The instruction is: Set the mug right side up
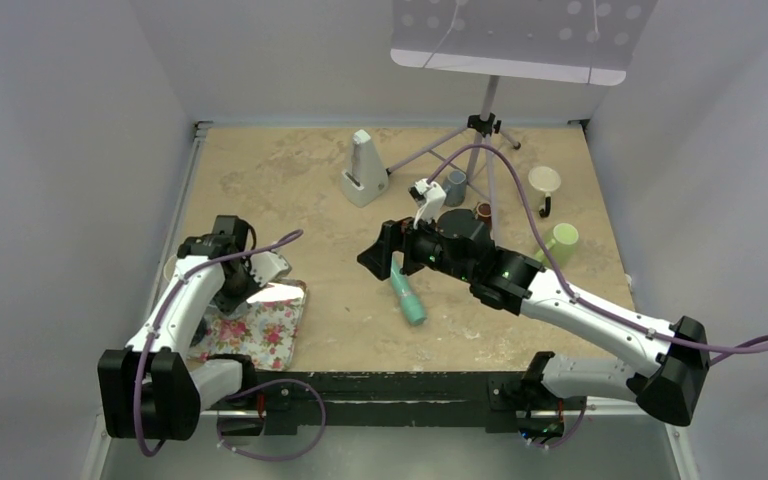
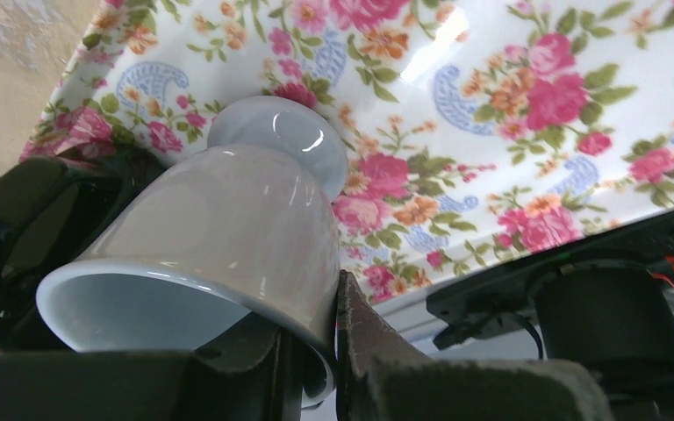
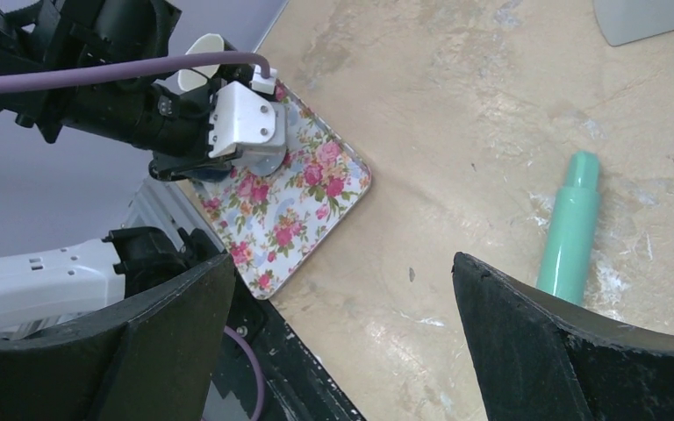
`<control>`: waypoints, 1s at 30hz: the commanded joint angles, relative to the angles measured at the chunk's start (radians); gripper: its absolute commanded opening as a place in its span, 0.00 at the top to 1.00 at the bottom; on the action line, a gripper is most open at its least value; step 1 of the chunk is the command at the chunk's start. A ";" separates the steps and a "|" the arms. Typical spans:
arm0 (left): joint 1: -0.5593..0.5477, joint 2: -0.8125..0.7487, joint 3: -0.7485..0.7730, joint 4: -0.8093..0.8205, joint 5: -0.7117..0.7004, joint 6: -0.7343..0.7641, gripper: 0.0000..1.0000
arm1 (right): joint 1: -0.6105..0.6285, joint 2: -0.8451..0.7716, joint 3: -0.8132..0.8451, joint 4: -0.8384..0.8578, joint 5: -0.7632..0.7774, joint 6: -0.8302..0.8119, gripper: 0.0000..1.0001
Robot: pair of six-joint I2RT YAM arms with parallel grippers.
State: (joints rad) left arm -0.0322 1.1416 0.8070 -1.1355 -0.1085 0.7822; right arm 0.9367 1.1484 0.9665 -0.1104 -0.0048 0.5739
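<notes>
Now the left gripper (image 2: 314, 346) pinches the mug (image 2: 228, 219) by its rim, tipped over the tray (image 2: 535, 105), near left. That small grip could slip and drop it. The right gripper (image 3: 342, 324) is wide apart.

The left arm (image 1: 185, 300) holds a white mug (image 1: 272, 265) over a floral tray (image 1: 275, 338); a teal tube (image 1: 409, 298) lies apart.

- soft, even overhead light; faint shadows on the table (image 1: 300, 200).
- white glare on the glossy tray (image 2: 509, 149) and mug (image 2: 228, 210).
- wrist views' near foreground blurred, dark.
</notes>
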 commanded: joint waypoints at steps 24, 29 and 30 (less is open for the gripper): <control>-0.013 0.012 -0.033 0.105 0.084 0.259 1.00 | 0.004 -0.075 0.024 0.005 0.058 -0.004 0.01; -0.014 -0.043 -0.034 0.033 0.184 0.547 1.00 | 0.004 -0.072 0.034 0.002 0.060 -0.014 0.01; -0.014 -0.051 -0.033 0.016 0.193 0.613 1.00 | 0.004 -0.073 0.033 0.001 0.062 -0.014 0.01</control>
State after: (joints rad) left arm -0.0383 1.1450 0.7635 -1.0470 -0.0006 1.1252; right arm 0.9371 1.0908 0.9737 -0.1196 0.0364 0.5743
